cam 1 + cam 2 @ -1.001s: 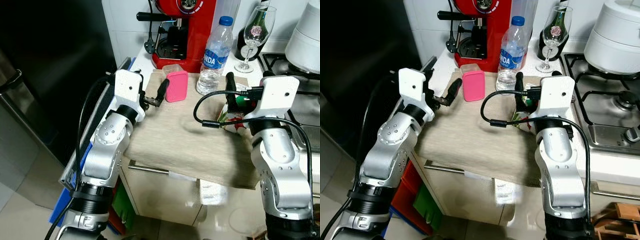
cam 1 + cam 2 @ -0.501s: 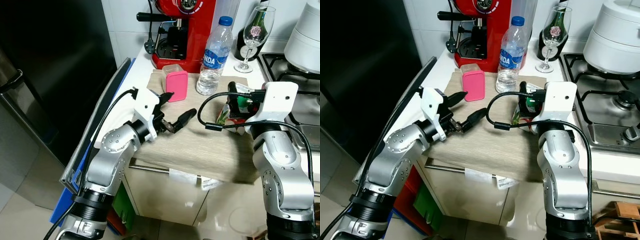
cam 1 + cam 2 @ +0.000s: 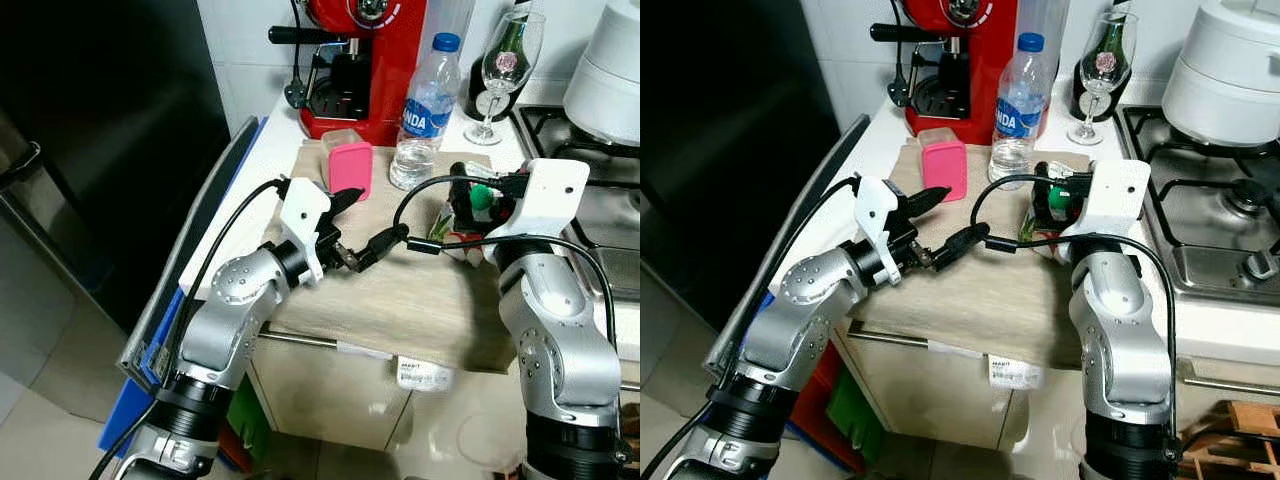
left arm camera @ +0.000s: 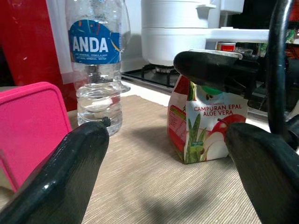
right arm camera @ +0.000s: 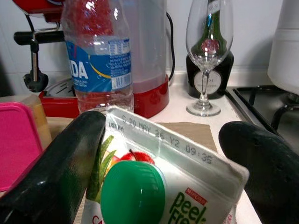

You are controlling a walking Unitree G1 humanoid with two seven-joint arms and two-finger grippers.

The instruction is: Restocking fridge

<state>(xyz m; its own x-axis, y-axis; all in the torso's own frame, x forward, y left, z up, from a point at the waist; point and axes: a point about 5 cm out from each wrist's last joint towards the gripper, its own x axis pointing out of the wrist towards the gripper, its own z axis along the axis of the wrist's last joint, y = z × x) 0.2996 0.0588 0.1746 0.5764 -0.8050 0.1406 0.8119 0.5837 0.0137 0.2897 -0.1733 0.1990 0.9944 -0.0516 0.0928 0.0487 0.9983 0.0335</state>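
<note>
Straddling juice carton (image 5: 163, 186) near counter's right edge, right tool (image 3: 470, 200) spread, not yet clamped. Left tool (image 3: 950, 225) spread, empty, mid-counter beside pink container (image 3: 349, 167). You likely at pickup step: clamp carton, lift, turn toward fridge (image 3: 90, 150).

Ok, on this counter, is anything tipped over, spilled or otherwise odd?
Nothing spilled. The clear plastic water bottle and stemmed wine glass stand upright; the pink-lidded plastic container lies on its side. The red-and-white juice carton with green cap sits between the right gripper's open fingers. The left gripper, open, hovers over the beige mat.
</note>
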